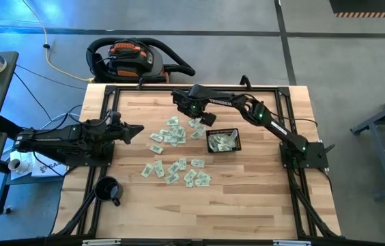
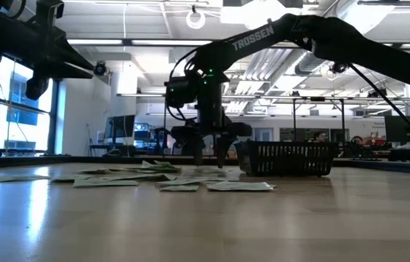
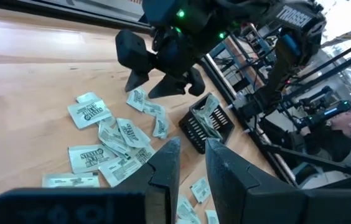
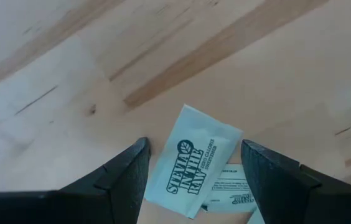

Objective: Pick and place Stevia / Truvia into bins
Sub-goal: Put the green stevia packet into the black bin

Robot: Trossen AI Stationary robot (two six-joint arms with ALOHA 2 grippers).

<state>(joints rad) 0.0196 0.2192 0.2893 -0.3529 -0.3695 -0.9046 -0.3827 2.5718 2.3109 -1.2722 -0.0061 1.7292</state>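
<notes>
**Right gripper over a sachet, jaws wide**

While the left gripper (image 1: 138,130) waits narrowed at the desk's left edge, our right gripper (image 4: 194,180) hangs empty, jaws wide, directly above a Stevia sachet (image 4: 193,160). Its long axis runs skew between the fingers. The basket (image 1: 222,141) sits just beside, part filled.

Grey concrete floor (image 1: 356,61), ceiling strip lights (image 2: 154,44) overhead.

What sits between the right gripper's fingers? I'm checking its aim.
The right wrist view shows the open right gripper straddling one Stevia sachet lying flat on the table.
</notes>
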